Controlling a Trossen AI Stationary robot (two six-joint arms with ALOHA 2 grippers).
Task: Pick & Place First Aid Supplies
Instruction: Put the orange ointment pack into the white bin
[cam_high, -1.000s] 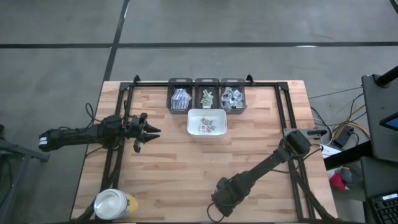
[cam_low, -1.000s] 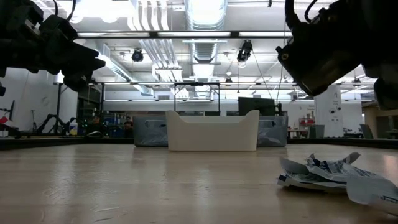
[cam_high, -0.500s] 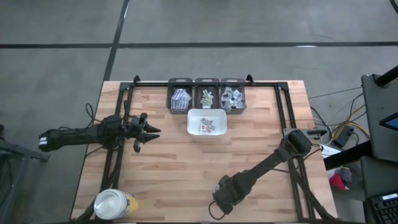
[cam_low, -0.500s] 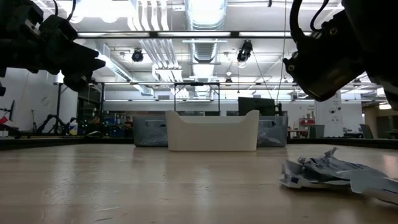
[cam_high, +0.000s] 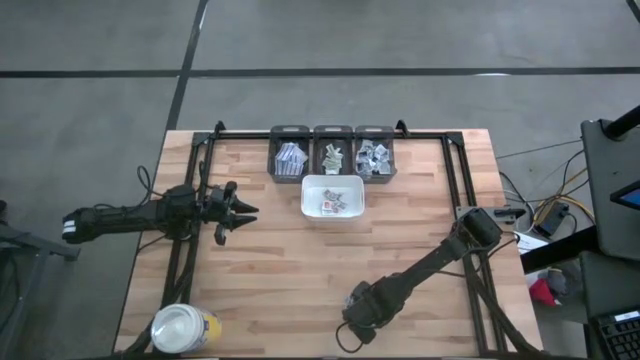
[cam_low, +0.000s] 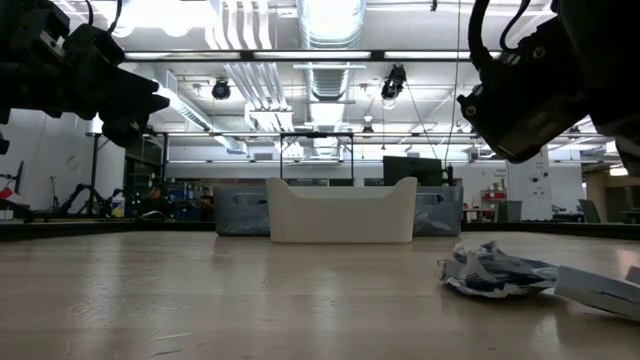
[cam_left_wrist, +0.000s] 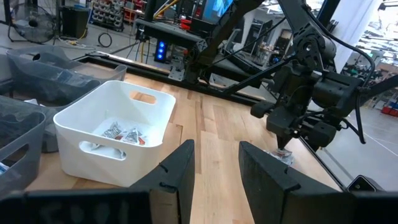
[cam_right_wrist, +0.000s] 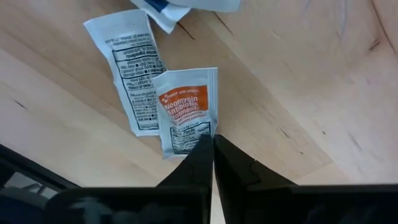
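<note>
**Right wrist view: jaws snap shut on the orange packet**

Right wrist view first, nearest the action: the right gripper (cam_right_wrist: 212, 146) has just closed, its 2 fingers now pinched together on the lower edge of the orange-printed antibiotic sachet (cam_right_wrist: 185, 112); a second ago they stood apart, so this is the grasp being made. A grey-printed packet (cam_right_wrist: 134, 71) lies touching that sachet, partly under it, and a 3rd packet (cam_right_wrist: 180, 6) shows at the frame edge; the sachet still rests on the wooden table (cam_right_wrist: 298, 81), not yet lifted.

Low view: the crumpled packets (cam_low: 495, 272) have bunched up compared with a moment earlier, nudged by the closing fingers.

High view, moving farther out: the right arm reaches to the table's near edge; the left gripper (cam_high: 240, 212) waits well apart at the left, jaws parted and empty, unchanged. Beyond sits the white tray (cam_high: 308, 205), already holding a few sachets, with 3 dark bins (cam_high: 332, 131) behind it.

My read: the pinch looks thin, right at the edge; the lift may drag the neighbour or slip.
</note>
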